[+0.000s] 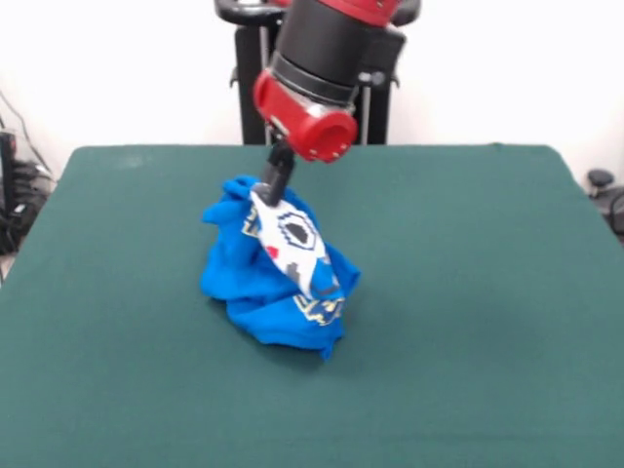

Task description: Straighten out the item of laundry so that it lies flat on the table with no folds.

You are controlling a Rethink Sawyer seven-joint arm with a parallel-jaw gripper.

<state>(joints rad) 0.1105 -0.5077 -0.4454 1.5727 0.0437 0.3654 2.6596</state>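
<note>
The bright blue T-shirt (263, 278) lies crumpled in a heap a little left of the middle of the dark green table (468, 292). A ridge of it with the white-grey pixel print (297, 239) is pulled up and slants toward the upper left. My gripper (268, 190) comes down from the red and black arm (312, 88) and is shut on the top of that raised fold, holding it above the table. The rest of the shirt rests bunched on the cloth, with many folds.
The robot's pedestal (253, 88) stands behind the table's far edge. Cables and dark equipment (15, 185) sit off the left edge, and a dark object (604, 190) off the right edge. Green cloth surrounds the shirt on all sides.
</note>
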